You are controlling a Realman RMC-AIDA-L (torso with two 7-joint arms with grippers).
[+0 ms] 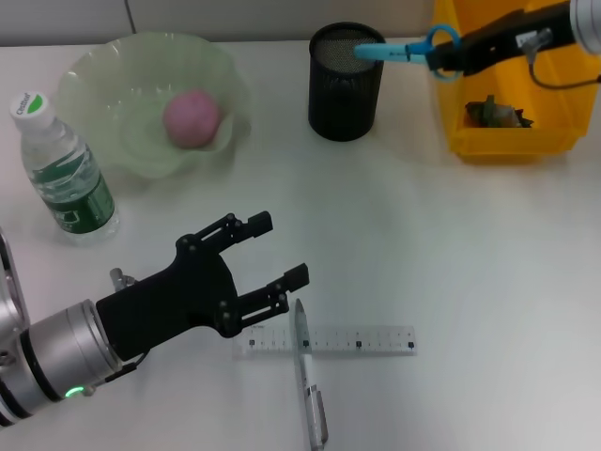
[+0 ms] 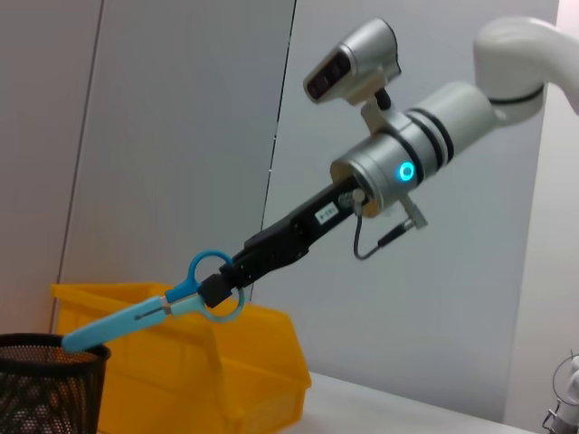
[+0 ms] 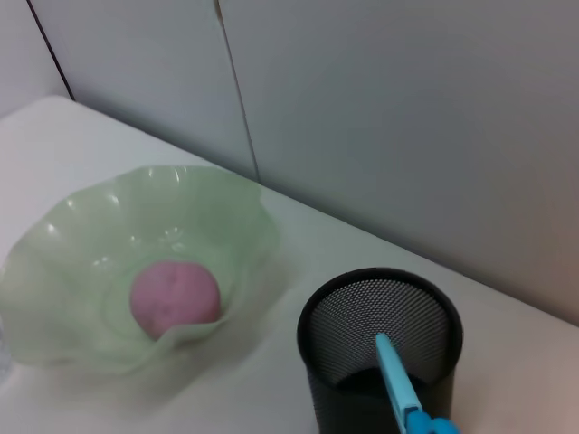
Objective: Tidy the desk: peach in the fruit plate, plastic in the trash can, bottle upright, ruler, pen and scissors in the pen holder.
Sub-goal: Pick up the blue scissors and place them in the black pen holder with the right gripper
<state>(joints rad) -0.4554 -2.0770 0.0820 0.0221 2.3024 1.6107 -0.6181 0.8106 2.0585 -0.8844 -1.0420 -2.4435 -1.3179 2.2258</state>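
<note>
My right gripper (image 1: 446,58) is shut on the handles of the blue scissors (image 1: 399,50), whose blades point down into the mouth of the black mesh pen holder (image 1: 345,94). The right wrist view shows the scissors' tip (image 3: 398,384) inside the holder's rim (image 3: 344,380). The pink peach (image 1: 192,117) lies in the green fruit plate (image 1: 94,66). A bottle (image 1: 66,174) stands upright at the left. My left gripper (image 1: 280,249) is open, just above and left of the clear ruler (image 1: 366,339) and the pen (image 1: 308,376) lying across it. Crumpled plastic (image 1: 495,113) lies in the yellow trash can (image 1: 507,141).
The trash can stands right of the pen holder, under my right arm. The left wrist view shows the right arm (image 2: 398,163) reaching over the yellow bin (image 2: 244,362). Bare white desk lies between the ruler and the pen holder.
</note>
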